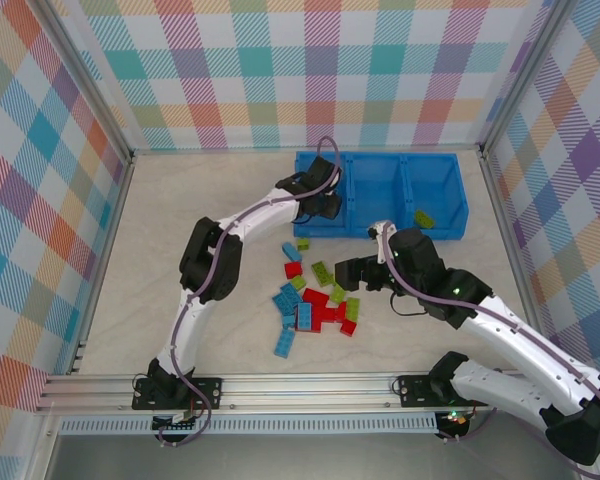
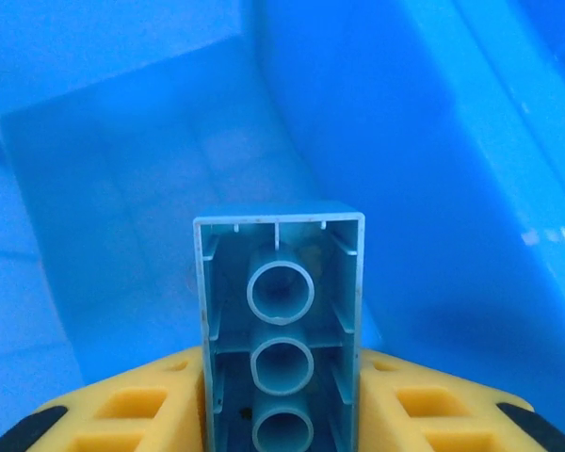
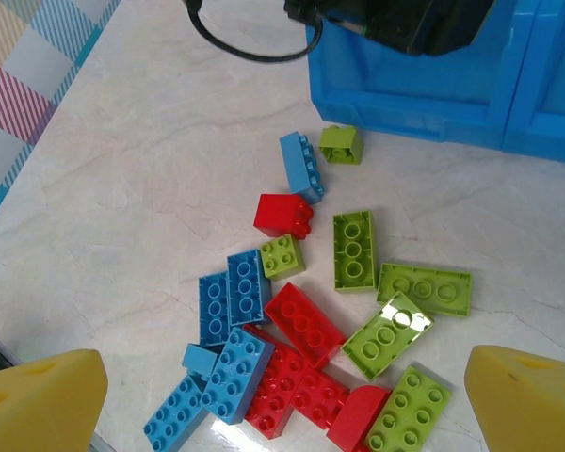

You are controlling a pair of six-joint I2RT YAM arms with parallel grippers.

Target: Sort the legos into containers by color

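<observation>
The left hand (image 2: 282, 407) grips a blue brick (image 2: 281, 311) inside the left compartment (image 2: 433, 141): release it low so it cannot bounce out, while the right hand (image 3: 282, 405) hangs open over the legos (image 3: 301, 325).

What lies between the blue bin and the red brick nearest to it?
In the right wrist view, a light blue brick and a small lime green brick lie on the table there.

The bin (image 1: 380, 185) stands at the worktop's (image 1: 180, 220) far side. The legos (image 1: 320, 318) lie scattered before it, with one brick (image 1: 423, 218) inside its right compartment.
</observation>
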